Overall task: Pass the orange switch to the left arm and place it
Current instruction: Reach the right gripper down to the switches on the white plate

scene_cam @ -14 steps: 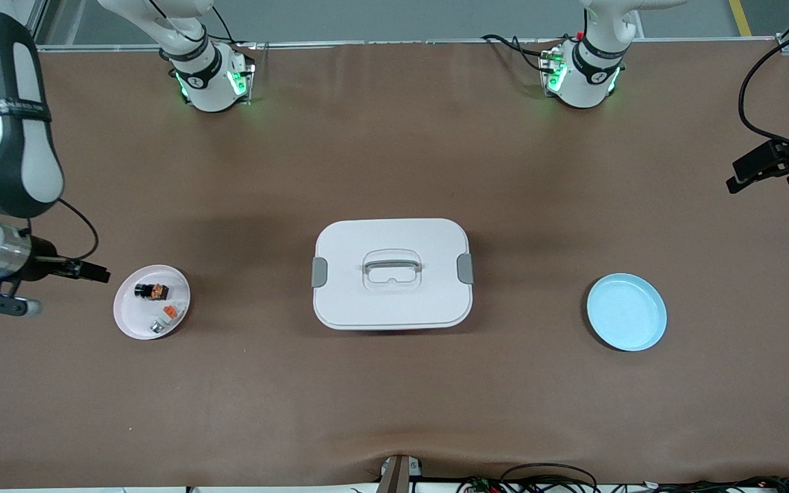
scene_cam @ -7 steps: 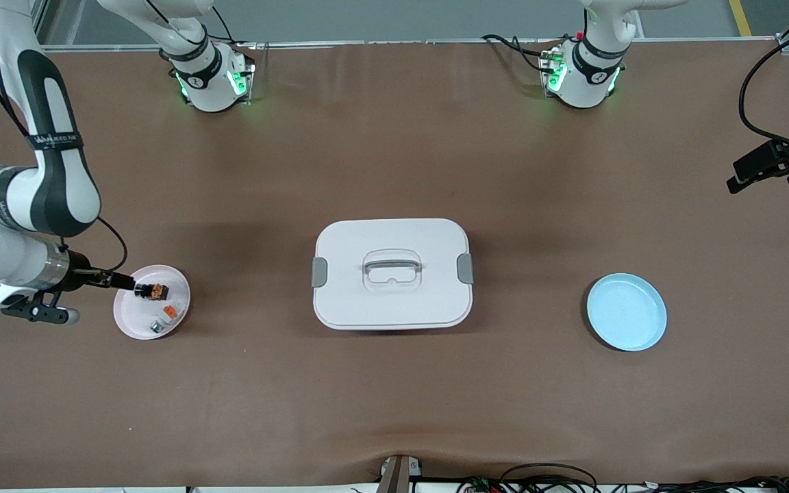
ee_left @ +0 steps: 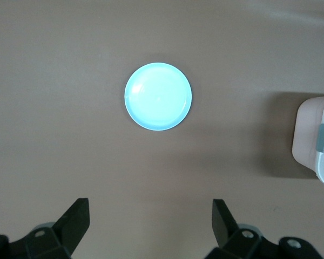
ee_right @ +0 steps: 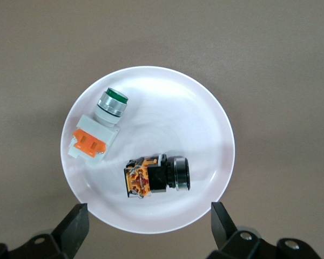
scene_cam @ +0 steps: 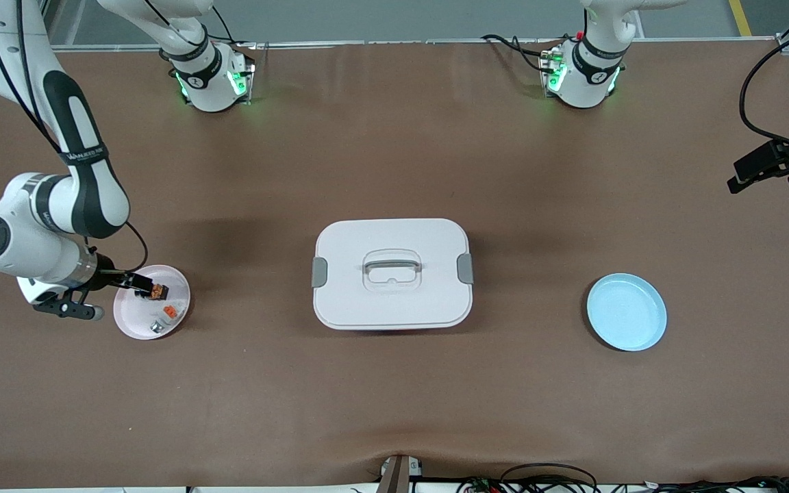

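Note:
The orange switch (scene_cam: 155, 292) lies on its side on a small white plate (scene_cam: 124, 316) toward the right arm's end of the table. In the right wrist view the switch (ee_right: 156, 175) has a black head and an orange-brown body. My right gripper (scene_cam: 135, 282) hangs over the plate's edge beside the switch, open and empty (ee_right: 149, 224). The white lidded box (scene_cam: 392, 274) stands mid-table. My left gripper (scene_cam: 744, 174) waits up in the air over the left arm's end of the table, open and empty (ee_left: 151, 216).
A white-grey piece with an orange tab and a green button (ee_right: 97, 132) shares the white plate (ee_right: 167, 108) with the switch. A light blue plate (scene_cam: 626, 311) lies empty toward the left arm's end; it also shows in the left wrist view (ee_left: 157, 96), with the box's corner (ee_left: 318, 137).
My right arm has swung in from the table's end, bringing its open gripper over the white plate next to the switch. The left arm has not moved.

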`<action>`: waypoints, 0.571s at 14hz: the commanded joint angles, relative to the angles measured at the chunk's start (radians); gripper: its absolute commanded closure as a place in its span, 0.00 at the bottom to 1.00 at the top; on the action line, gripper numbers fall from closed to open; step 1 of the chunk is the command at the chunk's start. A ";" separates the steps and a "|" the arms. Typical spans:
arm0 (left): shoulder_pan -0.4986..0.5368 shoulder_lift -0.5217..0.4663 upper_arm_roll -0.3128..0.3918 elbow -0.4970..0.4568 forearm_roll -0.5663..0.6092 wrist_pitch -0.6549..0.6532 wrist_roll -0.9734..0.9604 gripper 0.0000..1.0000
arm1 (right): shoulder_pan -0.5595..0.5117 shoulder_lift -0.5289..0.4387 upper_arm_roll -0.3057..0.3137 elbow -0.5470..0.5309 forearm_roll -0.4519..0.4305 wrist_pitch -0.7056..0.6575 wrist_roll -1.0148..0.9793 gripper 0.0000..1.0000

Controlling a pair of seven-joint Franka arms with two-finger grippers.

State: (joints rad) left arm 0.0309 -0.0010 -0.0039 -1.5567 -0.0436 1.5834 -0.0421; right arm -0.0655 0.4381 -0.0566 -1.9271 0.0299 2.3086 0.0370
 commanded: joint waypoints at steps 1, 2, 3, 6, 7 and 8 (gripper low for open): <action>0.003 0.006 -0.001 0.020 0.014 -0.019 0.007 0.00 | 0.009 0.034 0.000 0.002 -0.011 0.040 0.006 0.00; 0.003 0.006 -0.001 0.020 0.014 -0.019 0.007 0.00 | 0.009 0.048 0.000 0.002 -0.011 0.060 0.006 0.00; 0.003 0.006 -0.001 0.020 0.014 -0.019 0.007 0.00 | 0.009 0.062 0.000 0.002 -0.013 0.068 0.006 0.00; 0.003 0.007 -0.001 0.020 0.014 -0.019 0.007 0.00 | 0.007 0.090 0.000 0.002 -0.016 0.101 0.003 0.00; 0.003 0.007 -0.001 0.020 0.014 -0.019 0.007 0.00 | 0.007 0.100 0.000 0.003 -0.016 0.110 -0.006 0.00; 0.003 0.007 -0.001 0.020 0.014 -0.019 0.008 0.00 | 0.006 0.111 0.000 0.002 -0.016 0.132 -0.015 0.00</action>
State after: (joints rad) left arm 0.0310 -0.0007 -0.0038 -1.5567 -0.0436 1.5834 -0.0421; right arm -0.0606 0.5312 -0.0561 -1.9283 0.0291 2.4121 0.0307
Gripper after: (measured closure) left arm 0.000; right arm 0.000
